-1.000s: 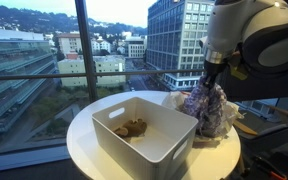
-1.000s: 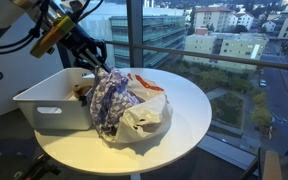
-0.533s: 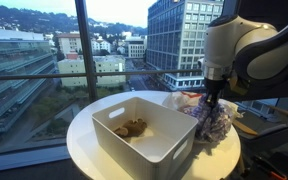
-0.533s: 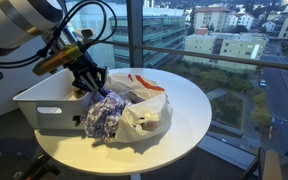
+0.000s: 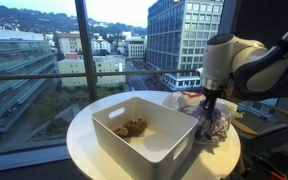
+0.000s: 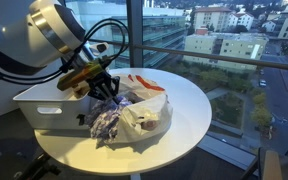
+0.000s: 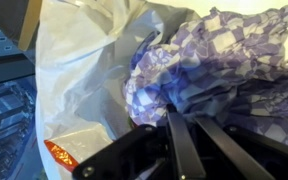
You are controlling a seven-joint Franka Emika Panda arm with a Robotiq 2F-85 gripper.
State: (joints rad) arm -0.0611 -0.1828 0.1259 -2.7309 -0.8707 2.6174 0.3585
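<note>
The round table point(image 5: 82, 138) lies beneath the claw point(image 5: 211, 100); the white bin point(image 5: 144, 150) stands beside it. The plastic bag point(image 6: 146, 115), just below the claw, is touched by the purple checked cloth point(image 6: 104, 124), which is pinched in the closed claw. Within the last second the cloth has been lowered towards the table: still held, not released.

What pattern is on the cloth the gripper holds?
The cloth is purple-and-white checked, clearest in the wrist view.

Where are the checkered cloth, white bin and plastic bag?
checkered cloth point(image 7: 234, 60), wrist view, crumpled middle.
white bin point(image 5: 134, 150), in an exterior view, near wall.
plastic bag point(image 6: 144, 118), in an exterior view, bulging side.
</note>
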